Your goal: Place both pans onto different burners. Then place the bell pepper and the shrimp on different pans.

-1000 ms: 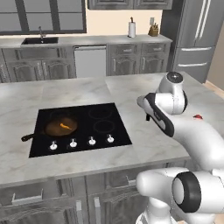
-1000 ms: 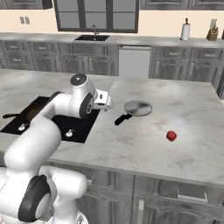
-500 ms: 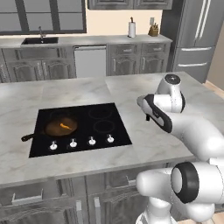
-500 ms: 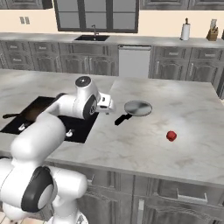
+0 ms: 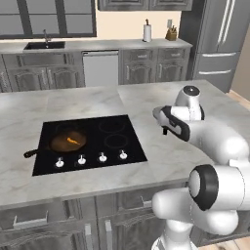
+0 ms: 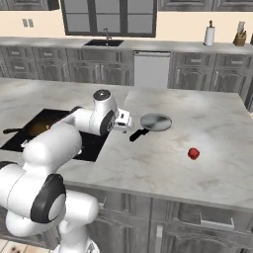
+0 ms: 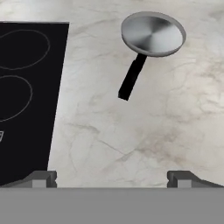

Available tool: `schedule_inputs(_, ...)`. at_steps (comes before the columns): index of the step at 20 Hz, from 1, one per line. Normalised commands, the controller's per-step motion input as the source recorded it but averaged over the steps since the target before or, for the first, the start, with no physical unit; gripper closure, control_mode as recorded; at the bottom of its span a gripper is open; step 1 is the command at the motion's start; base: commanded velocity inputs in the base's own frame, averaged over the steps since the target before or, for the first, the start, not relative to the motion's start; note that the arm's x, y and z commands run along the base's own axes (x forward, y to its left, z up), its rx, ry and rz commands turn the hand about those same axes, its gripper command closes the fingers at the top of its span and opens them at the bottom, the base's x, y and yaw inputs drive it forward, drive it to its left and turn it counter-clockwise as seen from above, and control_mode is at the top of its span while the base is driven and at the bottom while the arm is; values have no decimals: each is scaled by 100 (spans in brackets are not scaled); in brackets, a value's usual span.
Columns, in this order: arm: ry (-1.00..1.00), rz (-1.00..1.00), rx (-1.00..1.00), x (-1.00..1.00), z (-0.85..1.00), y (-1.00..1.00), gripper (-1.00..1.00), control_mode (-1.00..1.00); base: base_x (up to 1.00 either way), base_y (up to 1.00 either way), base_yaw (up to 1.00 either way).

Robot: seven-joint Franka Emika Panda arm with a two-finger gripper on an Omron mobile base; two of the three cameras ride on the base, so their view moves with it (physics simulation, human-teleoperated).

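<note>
Above the marble island counter (image 7: pixel 144 144), just off the cooktop's right edge, the gripper (image 7: pixel 111 177) hangs with its jaws spread wide and nothing between them; in the hand view just the two dark fingertips (image 7: pixel 41 178) poke up, their lower parts cut off. Toward 1 o'clock from the gripper in that view lies the steel pan (image 7: pixel 152 34), its black handle pointing back toward 6 o'clock. From the right base view the arm's wrist partly covers the gripper. The black cooktop (image 5: pixel 88 141) is cropped at the hand view's 9 o'clock side, showing two faint burner rings (image 7: pixel 13 96). On a left burner sits the cast-iron skillet (image 5: pixel 66 142), with the small orange shrimp (image 5: pixel 73 141) inside, its shape hard to resolve. The red bell pepper (image 6: pixel 193 153) rests on the counter well apart from the steel pan, toward 4 o'clock.
</note>
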Motion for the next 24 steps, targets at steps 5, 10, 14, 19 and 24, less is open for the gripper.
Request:
schedule_inputs(5, 0, -1, 0, 25, -18, -4, -100, -100, 0, 0, 0)
schedule_inputs(10, 0, -2, 0, 23, -16, -13, -100, -100, 0, 0, 0)
schedule_inputs(14, 0, -3, 0, 17, -16, -15, -100, -100, 0, 0, 0)
schedule_inputs(19, 0, -4, 0, 34, -23, -7, -100, -100, 0, 0, 0)
schedule_inputs(24, 0, -4, 0, 36, -25, -6, -100, -100, 0, 0, 0)
